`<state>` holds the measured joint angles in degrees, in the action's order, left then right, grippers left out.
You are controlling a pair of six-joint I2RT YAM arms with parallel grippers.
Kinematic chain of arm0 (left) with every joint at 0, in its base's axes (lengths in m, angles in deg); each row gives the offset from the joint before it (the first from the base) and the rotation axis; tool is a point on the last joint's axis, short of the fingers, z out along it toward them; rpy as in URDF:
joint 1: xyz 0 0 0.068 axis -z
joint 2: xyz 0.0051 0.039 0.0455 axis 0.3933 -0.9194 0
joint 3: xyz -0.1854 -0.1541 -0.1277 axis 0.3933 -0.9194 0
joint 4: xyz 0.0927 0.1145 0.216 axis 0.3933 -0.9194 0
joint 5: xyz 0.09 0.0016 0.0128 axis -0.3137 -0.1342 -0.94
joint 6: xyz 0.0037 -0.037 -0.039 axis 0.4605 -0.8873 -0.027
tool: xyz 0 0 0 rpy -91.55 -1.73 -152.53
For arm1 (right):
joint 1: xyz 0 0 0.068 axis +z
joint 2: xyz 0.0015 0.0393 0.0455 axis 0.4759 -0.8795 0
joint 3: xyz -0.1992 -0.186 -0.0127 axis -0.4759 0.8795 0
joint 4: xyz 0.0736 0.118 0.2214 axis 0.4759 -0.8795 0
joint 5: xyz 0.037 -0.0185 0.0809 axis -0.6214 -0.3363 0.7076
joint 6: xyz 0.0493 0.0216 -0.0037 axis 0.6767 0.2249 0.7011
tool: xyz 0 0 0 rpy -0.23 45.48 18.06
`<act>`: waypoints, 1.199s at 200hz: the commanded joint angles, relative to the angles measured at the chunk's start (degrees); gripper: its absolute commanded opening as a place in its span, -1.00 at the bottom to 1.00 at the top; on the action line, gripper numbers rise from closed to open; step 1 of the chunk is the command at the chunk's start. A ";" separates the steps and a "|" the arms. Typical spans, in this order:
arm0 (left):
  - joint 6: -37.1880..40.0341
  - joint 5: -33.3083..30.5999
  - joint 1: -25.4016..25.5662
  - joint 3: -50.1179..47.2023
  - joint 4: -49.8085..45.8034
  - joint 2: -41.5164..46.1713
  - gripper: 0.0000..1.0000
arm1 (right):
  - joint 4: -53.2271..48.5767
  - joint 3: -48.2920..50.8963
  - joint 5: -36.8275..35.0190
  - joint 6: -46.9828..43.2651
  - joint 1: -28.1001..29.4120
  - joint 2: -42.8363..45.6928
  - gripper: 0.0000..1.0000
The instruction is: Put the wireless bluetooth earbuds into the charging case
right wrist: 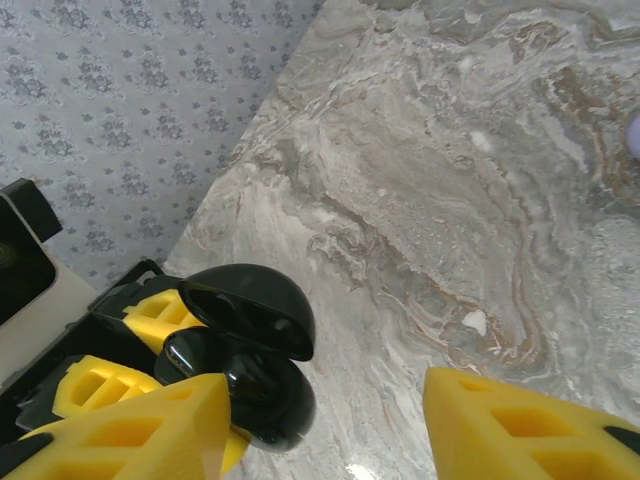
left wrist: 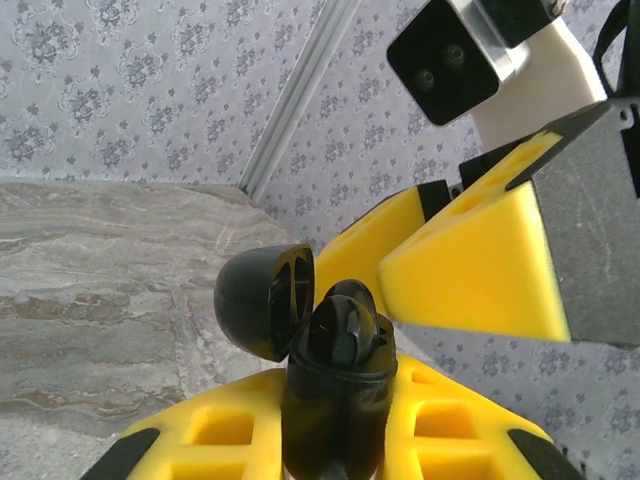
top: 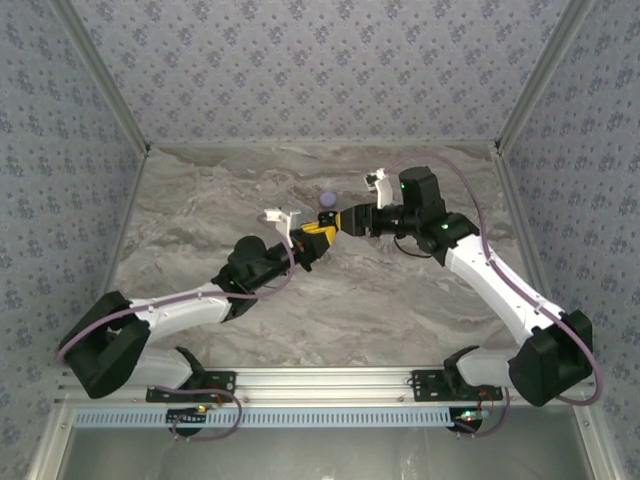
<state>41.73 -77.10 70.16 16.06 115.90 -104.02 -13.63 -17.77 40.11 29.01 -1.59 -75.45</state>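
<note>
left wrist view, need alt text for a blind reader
A black charging case, lid open, clamped in the yellow jaws of the left gripper. The right gripper, jaws open, hangs just above; marble table and patterned wall behind.

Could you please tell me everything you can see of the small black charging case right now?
The small glossy black round charging case looks like smooth plastic. It stands open, its domed lid swung back on a hinge, dark hollows showing in the base; what lies in them I cannot tell. The left gripper holds it over the grey marbled table, clamped between yellow fingers. The open right gripper hangs close beside it; whether it touches I cannot tell.
</note>
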 commanded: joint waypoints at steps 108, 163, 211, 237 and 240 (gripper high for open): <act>12.01 15.07 -0.29 3.84 -8.62 8.09 -0.64 | -5.63 0.76 3.69 -4.74 -7.40 -0.47 -0.36; 10.17 20.65 -0.49 5.51 -6.56 5.93 -0.64 | -3.78 0.29 11.46 -4.85 -7.62 -4.48 -0.61; 9.21 21.83 -0.48 6.80 -6.68 4.10 -0.64 | -3.38 -0.48 15.78 -6.04 -5.63 -5.45 -0.62; 8.84 21.45 -0.39 7.16 -6.85 3.17 -0.64 | -4.55 -1.48 16.78 -7.53 -4.34 -5.36 -0.62; 8.77 21.46 -0.48 7.19 -6.86 3.07 -0.64 | -4.56 -1.62 16.90 -7.68 -4.25 -5.36 -0.61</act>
<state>51.26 -56.86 70.03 20.87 107.25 -100.27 -17.78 -17.27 53.60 23.72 -6.90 -80.56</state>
